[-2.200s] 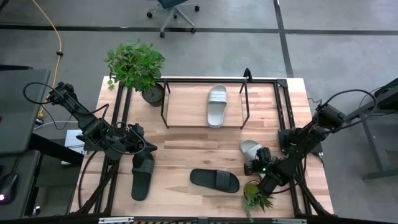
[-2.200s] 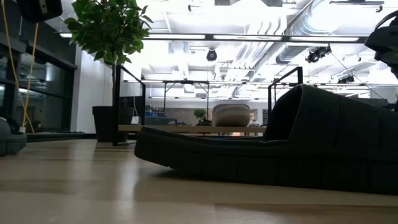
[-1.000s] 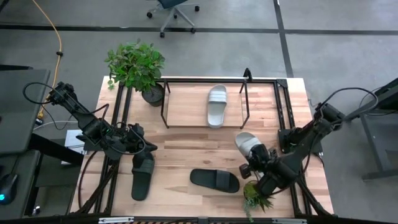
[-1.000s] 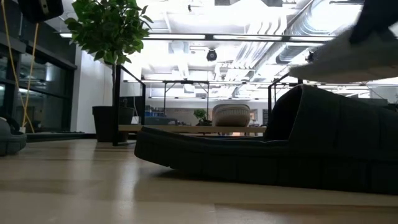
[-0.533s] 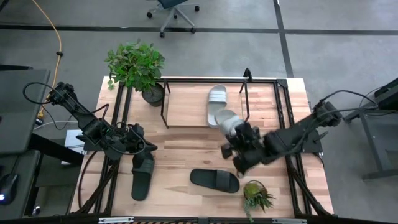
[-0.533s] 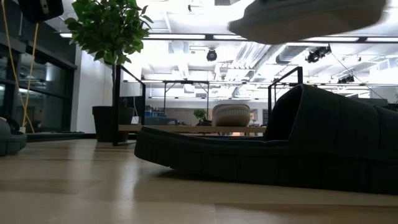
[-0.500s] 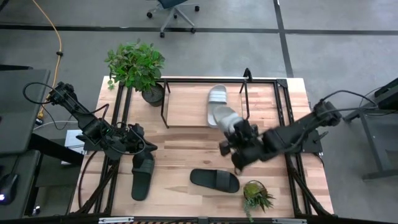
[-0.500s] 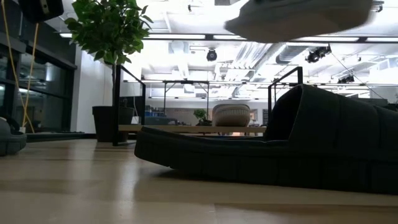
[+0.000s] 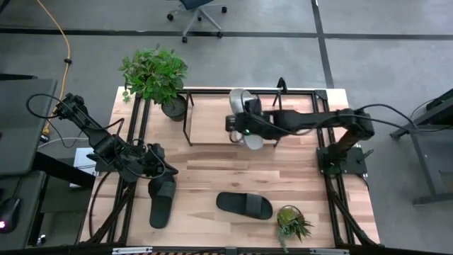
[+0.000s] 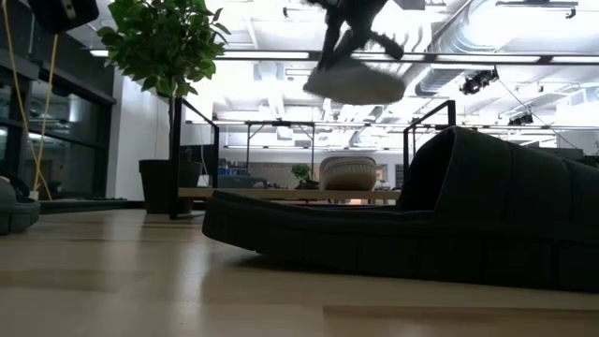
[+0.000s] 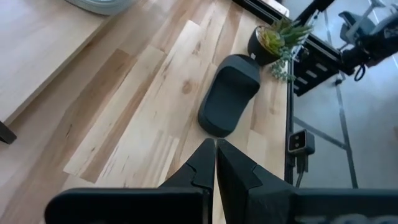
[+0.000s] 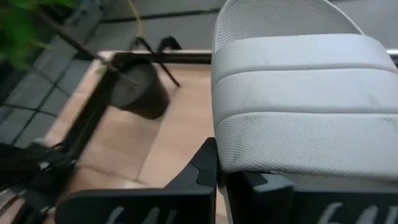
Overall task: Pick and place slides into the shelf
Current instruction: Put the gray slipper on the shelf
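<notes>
**Carrying a grey slide over the shelf**

Reaching across the table (image 9: 212, 170), I hold my right gripper (image 9: 244, 127) above the shelf (image 9: 212, 120), so the load can come down onto its board. My jaws pinch one grey slide (image 12: 298, 106), lifted clear. A second grey slide (image 10: 348, 173) lies beneath me. Two black slides (image 9: 244, 205) (image 9: 161, 200) wait nearer the front edge; my left gripper (image 11: 214, 165), jaws closed and empty, rests beside one.
</notes>
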